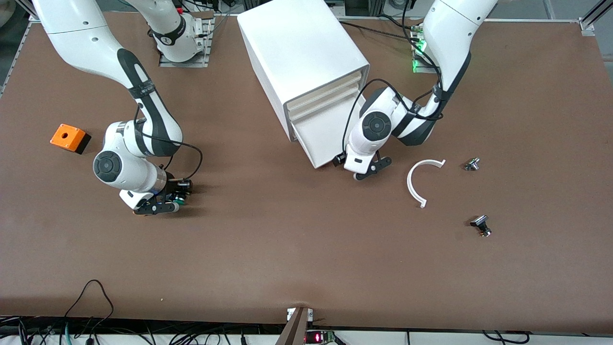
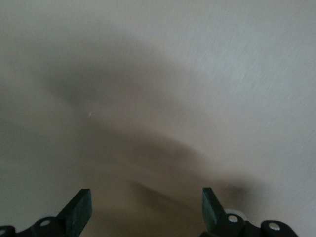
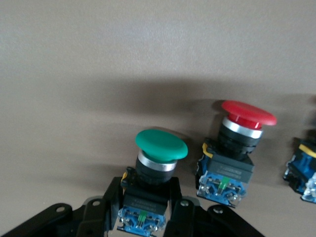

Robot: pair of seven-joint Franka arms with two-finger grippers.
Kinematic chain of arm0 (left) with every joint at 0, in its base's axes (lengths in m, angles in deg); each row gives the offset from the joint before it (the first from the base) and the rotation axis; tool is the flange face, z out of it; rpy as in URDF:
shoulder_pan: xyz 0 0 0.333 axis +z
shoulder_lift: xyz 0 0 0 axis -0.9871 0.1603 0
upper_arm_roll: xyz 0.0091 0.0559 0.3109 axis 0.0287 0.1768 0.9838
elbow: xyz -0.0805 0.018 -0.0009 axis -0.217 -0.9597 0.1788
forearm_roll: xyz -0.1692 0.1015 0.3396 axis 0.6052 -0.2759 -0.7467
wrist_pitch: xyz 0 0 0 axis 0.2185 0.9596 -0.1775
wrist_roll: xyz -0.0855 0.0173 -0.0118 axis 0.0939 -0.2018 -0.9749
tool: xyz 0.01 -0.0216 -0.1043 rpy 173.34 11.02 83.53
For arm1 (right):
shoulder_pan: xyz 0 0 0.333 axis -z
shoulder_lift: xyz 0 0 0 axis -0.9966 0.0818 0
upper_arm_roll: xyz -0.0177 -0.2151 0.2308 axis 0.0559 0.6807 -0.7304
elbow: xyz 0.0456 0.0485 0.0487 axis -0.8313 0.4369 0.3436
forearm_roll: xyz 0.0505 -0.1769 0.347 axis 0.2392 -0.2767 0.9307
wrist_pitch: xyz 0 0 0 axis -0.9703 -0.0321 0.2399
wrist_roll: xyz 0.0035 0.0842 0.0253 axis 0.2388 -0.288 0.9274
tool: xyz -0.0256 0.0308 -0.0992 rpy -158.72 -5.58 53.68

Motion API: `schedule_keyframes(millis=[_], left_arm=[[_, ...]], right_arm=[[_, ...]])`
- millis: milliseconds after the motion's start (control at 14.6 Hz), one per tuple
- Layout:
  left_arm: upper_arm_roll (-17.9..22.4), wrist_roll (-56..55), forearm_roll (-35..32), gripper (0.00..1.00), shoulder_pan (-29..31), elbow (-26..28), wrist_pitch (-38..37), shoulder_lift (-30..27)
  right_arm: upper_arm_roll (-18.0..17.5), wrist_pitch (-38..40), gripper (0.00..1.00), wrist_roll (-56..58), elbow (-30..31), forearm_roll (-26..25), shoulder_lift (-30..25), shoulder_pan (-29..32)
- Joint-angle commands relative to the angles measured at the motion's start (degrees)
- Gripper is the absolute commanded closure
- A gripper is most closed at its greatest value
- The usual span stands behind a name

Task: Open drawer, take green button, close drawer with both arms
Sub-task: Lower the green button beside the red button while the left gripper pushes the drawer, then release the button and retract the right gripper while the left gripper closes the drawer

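The brown, matte table [image 1: 306, 268] carries a big white boxy cabinet [image 1: 299, 52] with smooth flat sides, standing between the two arm bases. Its drawer [image 1: 323, 136], third from the top, is pulled out toward the front camera as a shallow white tray; the cream fronts above it sit flush.

The left gripper [image 1: 369, 170] hangs at the drawer's outer end, on the side toward the left arm's end of the table, its dark flat fingers [image 2: 79, 211] spread wide with nothing between them and a pale, smooth surface close in front of them.

The right gripper [image 1: 167, 201] is low over the table, well apart from the cabinet toward the right arm's end, jaws clamped on the black body of the button [image 3: 157, 163], whose domed green cap stands on a metal collar. Just beside it stands a red-capped pushbutton [image 3: 236, 148].

An orange box [image 1: 70, 138] with a round hole lies well apart from the cabinet at that end. A thin white C-shaped strip [image 1: 415, 184] lies near the drawer, toward the left arm's end.
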Motion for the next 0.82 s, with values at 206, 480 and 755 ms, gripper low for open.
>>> schedule_keyframes(millis=[206, 480, 755], left_arm=[[-3.78, -0.68, 1.03, 0.02, 0.0, 2.01, -5.56, -3.17], [-5.0, -0.68, 2.61, 0.02, -0.44, 2.01, -5.47, -2.63], [-6.94, -0.77, 5.86, 0.01, -0.44, 2.1, -5.56, -2.63]], right_arm=[[-0.86, 1.03, 0.01, 1.49, -0.16, 1.68, -2.21, 0.66], [-0.86, 7.26, 0.01, 1.58, -6.21, 1.59, -4.41, 3.64], [-0.77, 11.23, 0.01, 1.93, -11.76, 0.28, -8.01, 3.65]])
